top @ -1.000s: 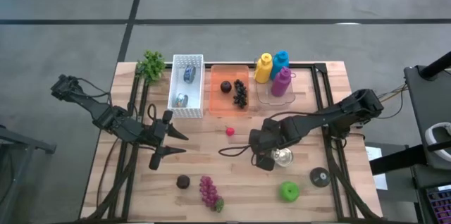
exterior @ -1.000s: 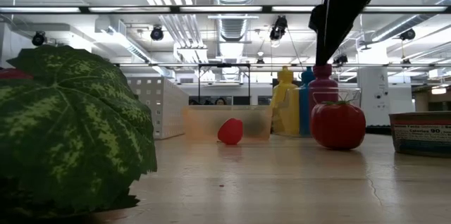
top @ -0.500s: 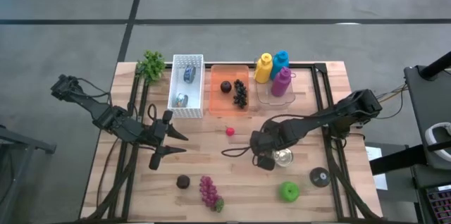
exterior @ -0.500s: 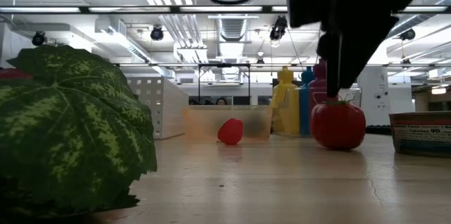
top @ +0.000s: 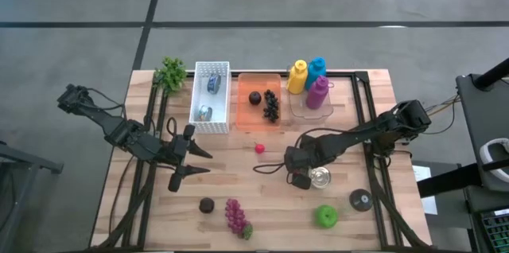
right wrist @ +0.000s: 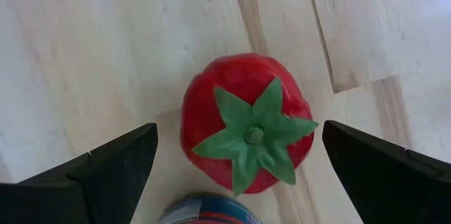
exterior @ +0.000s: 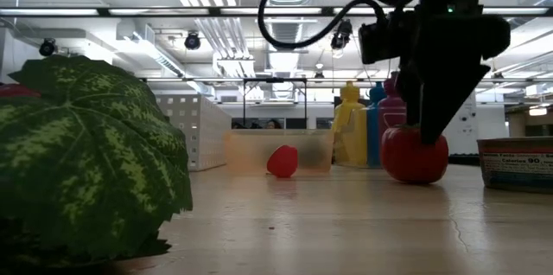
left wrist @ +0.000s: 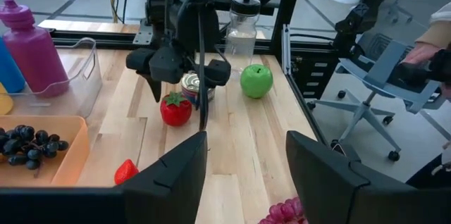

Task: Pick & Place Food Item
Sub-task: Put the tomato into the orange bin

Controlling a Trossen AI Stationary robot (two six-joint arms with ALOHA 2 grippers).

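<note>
One round red tomato with a green star-shaped stalk (right wrist: 246, 136) stands on the pale wooden table (top: 238, 173). It lies well in front of the orange translucent plastic tray (top: 260, 99), out toward the table's middle, touching or almost touching one small printed tin can (left wrist: 193, 86) beside it. The right gripper (right wrist: 239, 164) hangs straight above the tomato, its two dark fingers spread wide to either side of the fruit, not touching it and holding nothing.

The left gripper (top: 191, 161) waits well to the left of the tray, high over the boards; its fingers stand parted and empty.

Inside the tray lie one dark round fruit (top: 254, 98) and one bunch of dark grapes (top: 271, 106). Just right of the tray, one clear bin holds three plastic bottles: one yellow (top: 297, 76), one blue (top: 316, 70), one magenta (top: 318, 91). Just left of the tray stands one white perforated basket (top: 210, 95); beyond that, one green leafy sprig (top: 170, 74).

In front of the tray, one small red strawberry (top: 259, 148). Further forward: one green apple (top: 325, 216), one purple grape bunch (top: 235, 216), one dark brown round piece (top: 207, 204), and one clear bottle with a dark lid (top: 361, 200).
</note>
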